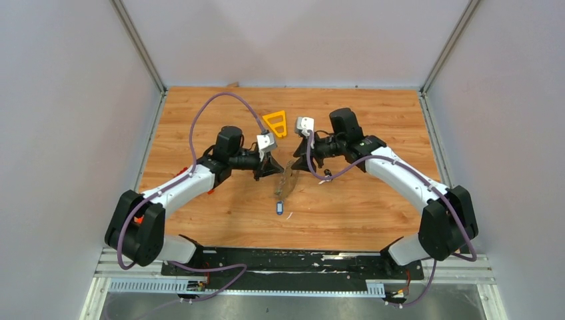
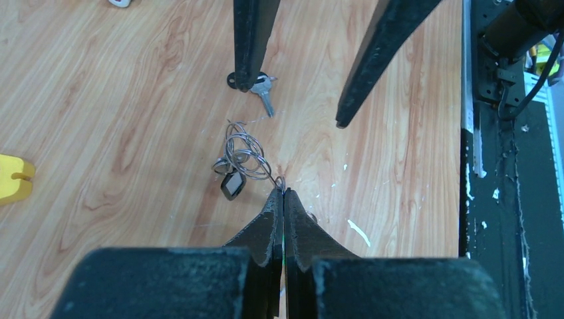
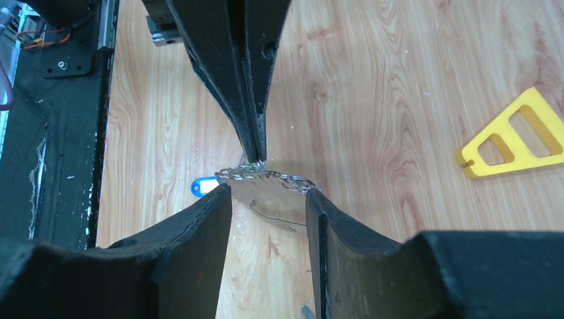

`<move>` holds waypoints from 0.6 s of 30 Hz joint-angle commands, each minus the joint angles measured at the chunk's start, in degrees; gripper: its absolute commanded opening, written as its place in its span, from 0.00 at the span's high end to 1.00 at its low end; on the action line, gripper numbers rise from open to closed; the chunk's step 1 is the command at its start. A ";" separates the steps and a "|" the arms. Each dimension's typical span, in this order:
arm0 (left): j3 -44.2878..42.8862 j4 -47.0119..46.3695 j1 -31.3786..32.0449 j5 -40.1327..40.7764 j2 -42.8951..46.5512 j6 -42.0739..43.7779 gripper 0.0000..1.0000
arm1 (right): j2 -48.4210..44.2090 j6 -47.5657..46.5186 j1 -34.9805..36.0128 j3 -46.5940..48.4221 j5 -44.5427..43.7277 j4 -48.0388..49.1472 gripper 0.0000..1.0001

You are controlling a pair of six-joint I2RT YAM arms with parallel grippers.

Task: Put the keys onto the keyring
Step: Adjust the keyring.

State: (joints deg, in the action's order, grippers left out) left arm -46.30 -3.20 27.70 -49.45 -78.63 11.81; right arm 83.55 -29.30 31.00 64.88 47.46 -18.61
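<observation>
Left gripper [image 2: 284, 193]: pinched shut on keyring [image 2: 249, 156] wire.
Right gripper [image 3: 267, 194]: stood half open, empty.
Handling: seemed light, springy, slippery; pinch the rim.

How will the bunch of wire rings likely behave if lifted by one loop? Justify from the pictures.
Probably floppy: the wire rings are several thin linked loops, so they should dangle from the left gripper, which seems shut on one loop. Likely light, since the wire is thin. The black tag would probably swing below.
</observation>
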 commanded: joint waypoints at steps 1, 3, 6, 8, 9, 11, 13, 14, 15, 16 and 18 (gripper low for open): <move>0.53 -5.68 0.36 -2.09 1.43 2.93 1.00 | 1.42 -4.18 -0.42 -0.02 2.64 -2.73 0.55; 1.84 -7.92 0.37 -3.11 1.54 2.66 1.00 | 1.75 -5.50 -0.39 -0.09 3.85 -3.95 0.55; 4.70 -13.25 0.42 -3.37 2.21 1.88 1.00 | 2.14 -7.59 -0.01 0.46 6.37 -6.47 0.58; 6.63 -17.23 0.42 -3.66 2.70 1.21 1.00 | 1.93 -8.26 0.39 0.68 7.45 -7.61 0.60; 7.21 -18.75 0.42 -3.96 2.91 0.75 1.00 | 1.82 -8.31 0.72 0.56 7.82 -7.66 0.61; 8.22 -21.19 0.52 -4.43 3.36 -0.27 1.00 | 1.85 -8.47 1.56 0.35 7.99 -7.73 0.62; 8.80 -22.75 0.58 -4.74 3.72 -1.15 1.00 | 2.08 -8.50 2.26 0.25 7.58 -7.60 0.63; 9.02 -23.29 0.59 -4.84 3.88 -1.44 1.00 | 2.27 -8.52 2.49 0.26 7.35 -7.48 0.64; 9.22 -23.66 0.66 -4.85 3.98 -1.63 1.00 | 2.55 -8.52 2.74 0.25 7.22 -7.49 0.64; 9.43 -24.15 0.73 -4.86 4.08 -1.88 1.00 | 2.80 -8.53 2.93 0.32 7.25 -7.49 0.65; 9.82 -25.26 0.77 -4.88 4.09 -3.02 1.00 | 3.51 -8.56 3.27 0.41 6.93 -7.66 0.67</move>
State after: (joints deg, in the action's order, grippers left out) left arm -36.75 -20.82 28.05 -52.47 -77.08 11.25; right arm 85.73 -36.14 33.47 64.77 52.60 -26.11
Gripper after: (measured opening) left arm 0.006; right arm 0.348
